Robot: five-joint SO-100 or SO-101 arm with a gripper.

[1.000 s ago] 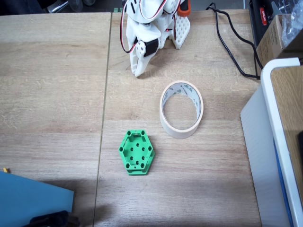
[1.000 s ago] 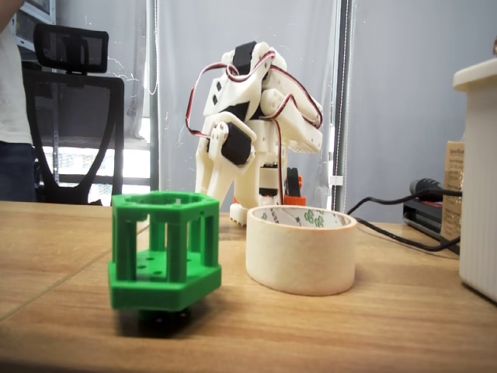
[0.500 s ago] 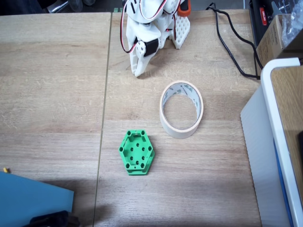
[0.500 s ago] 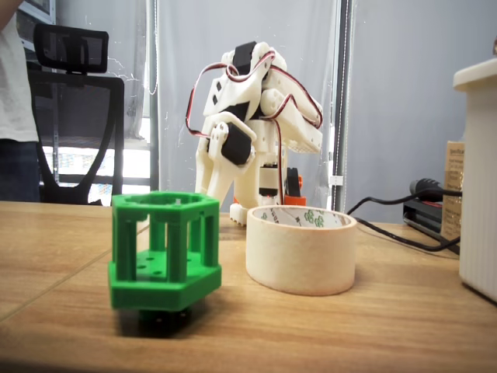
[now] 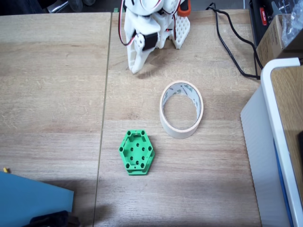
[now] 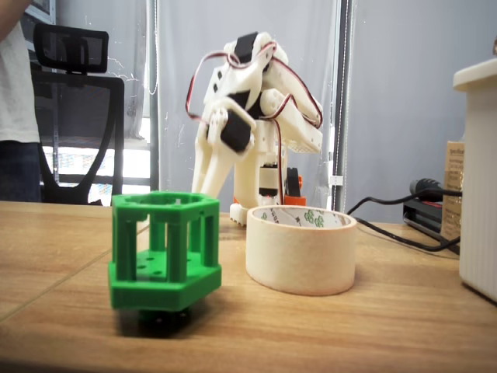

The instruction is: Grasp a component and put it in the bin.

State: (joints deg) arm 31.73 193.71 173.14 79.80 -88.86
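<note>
Component stands nearest the low camera: a green hexagonal cage of two plates joined by thin posts, alone on the worktop. From above it lies below and left of the bin, apart from it. It looks like rigid printed plastic, light, hollow and not slippery; I judge the best hold is across two opposite flat sides of the hexagon, not on the slender posts, which could snap or let it twist. The bin, a cream tape ring, carries green print inside its core, too small to read. Farthest back, the white arm is folded, and its tool points down near the worktop; its fingers are shut.
</note>
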